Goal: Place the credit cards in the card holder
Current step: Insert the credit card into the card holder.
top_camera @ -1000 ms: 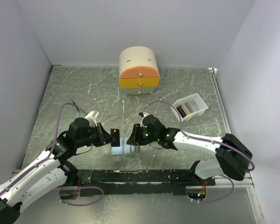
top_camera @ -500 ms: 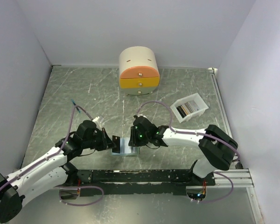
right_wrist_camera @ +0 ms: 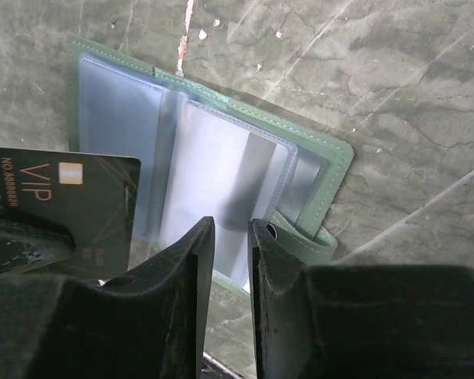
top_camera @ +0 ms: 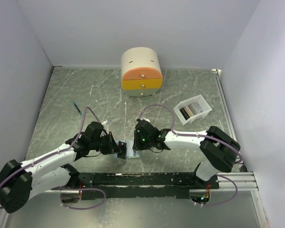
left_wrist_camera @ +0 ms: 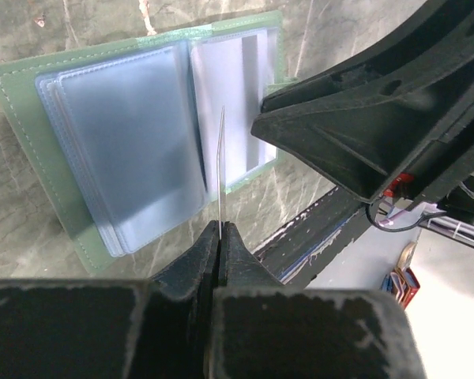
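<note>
Credit cards (top_camera: 190, 109) stand packed on edge in the white tray (top_camera: 206, 105) at the right of the marbled table (top_camera: 76, 90), dark with pale stripes. One more card is out of the tray: a black VIP card (right_wrist_camera: 67, 207) with a gold chip and gold lettering. The left gripper (left_wrist_camera: 220, 235) holds it upright, fingers closed tight on its upper edge. It hangs over the left half of the card holder (right_wrist_camera: 221, 162), just left of the fold. From the left wrist it shows only as a thin pale line.

The card holder lies open and flat on the table at the near edge, between the two grippers. It is grey-green with a stitched border, and inside are stacked pale blue translucent pockets. A white card with a grey stripe shows in the right-hand pocket.

The right gripper (right_wrist_camera: 226, 234) sits low over the holder's right half. Its fingers stand a narrow gap apart with a pocket leaf showing between them; whether they pinch that leaf I cannot tell.

The round cream-and-orange drawer box (top_camera: 141, 71) stands at the back with its drawers shut, contents hidden.
</note>
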